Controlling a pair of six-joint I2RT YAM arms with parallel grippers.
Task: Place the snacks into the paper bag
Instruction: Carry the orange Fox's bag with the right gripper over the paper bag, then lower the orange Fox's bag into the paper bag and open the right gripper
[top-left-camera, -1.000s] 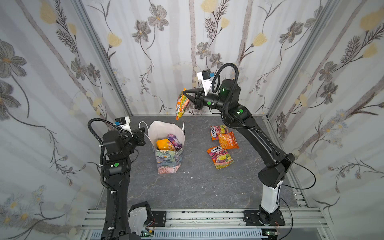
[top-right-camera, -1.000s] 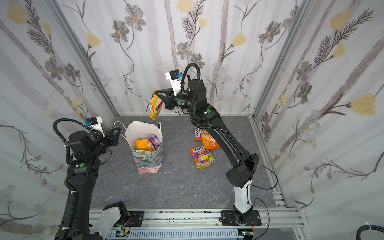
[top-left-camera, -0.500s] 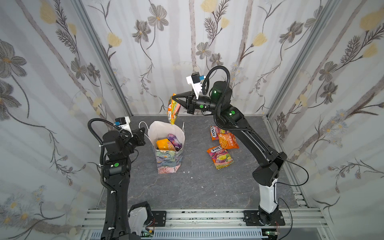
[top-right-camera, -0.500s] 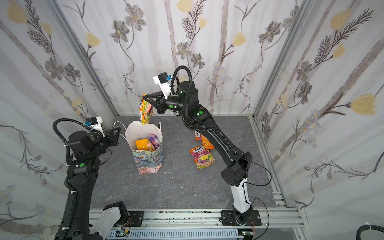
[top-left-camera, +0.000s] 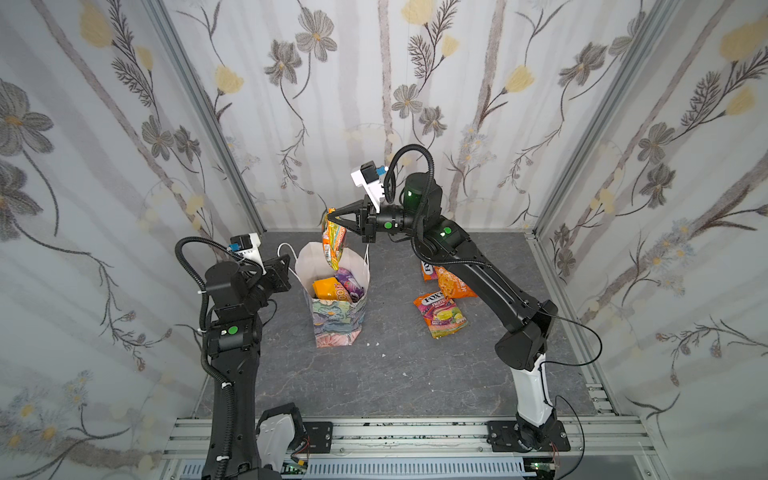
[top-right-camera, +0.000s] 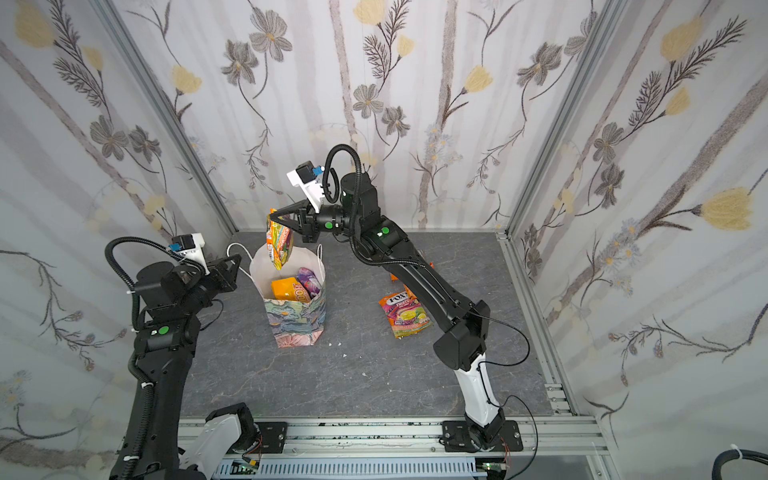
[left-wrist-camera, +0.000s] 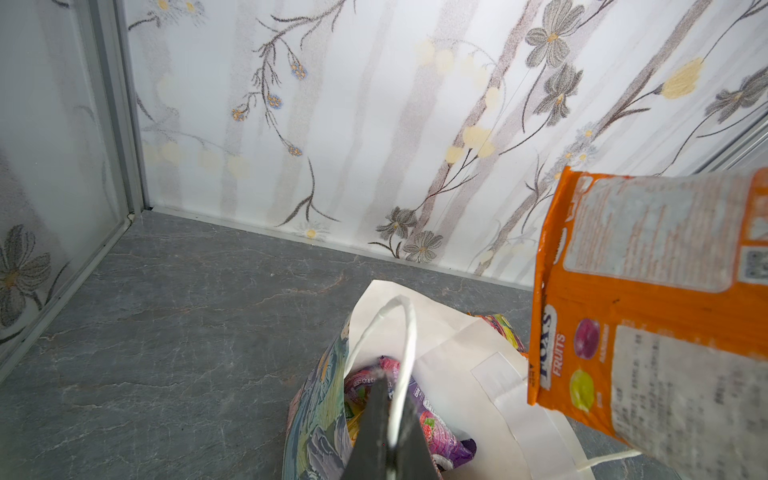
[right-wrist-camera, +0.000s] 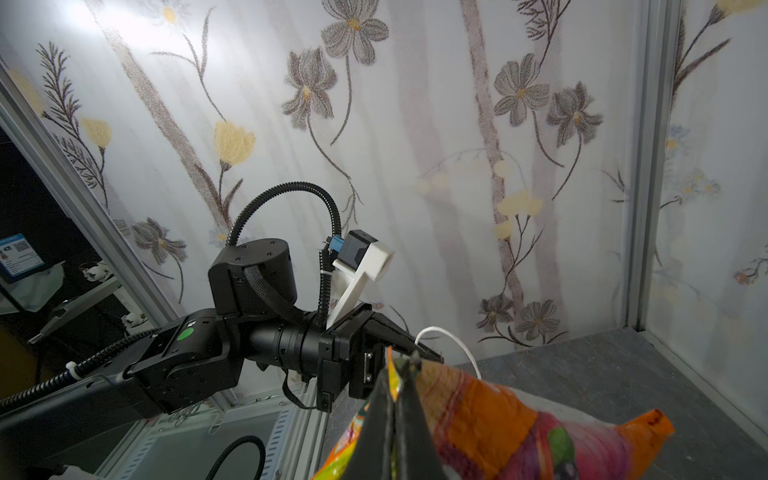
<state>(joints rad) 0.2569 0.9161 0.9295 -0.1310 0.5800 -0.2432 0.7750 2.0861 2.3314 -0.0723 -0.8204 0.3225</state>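
The paper bag (top-left-camera: 337, 322) (top-right-camera: 297, 322) stands upright in both top views, its white mouth facing up. My left gripper (top-left-camera: 287, 259) (left-wrist-camera: 388, 386) is shut on the bag's white cord handle (left-wrist-camera: 409, 332) at the left rim. My right gripper (top-left-camera: 330, 215) (right-wrist-camera: 405, 361) is shut on the top edge of an orange FOX'S pouch (top-left-camera: 334, 245) (left-wrist-camera: 648, 324), which hangs over the bag's mouth with its lower end at the rim. Inside lie an orange pack (top-left-camera: 328, 289) and a purple pouch (top-left-camera: 349, 282). On the table to the right lie a FOX'S pouch (top-left-camera: 440, 313) and an orange pouch (top-left-camera: 455, 284).
Another pack (top-left-camera: 428, 270) shows partly behind the right arm's forearm. Flower-patterned walls close the grey table (top-left-camera: 374, 374) on three sides, with metal corner posts. The arms' bases sit on the rail at the front edge (top-left-camera: 395, 436).
My right gripper has carried the orange pouch leftwards and slightly down, from beside the bag's right to over its mouth. The left arm and the bag have not moved.
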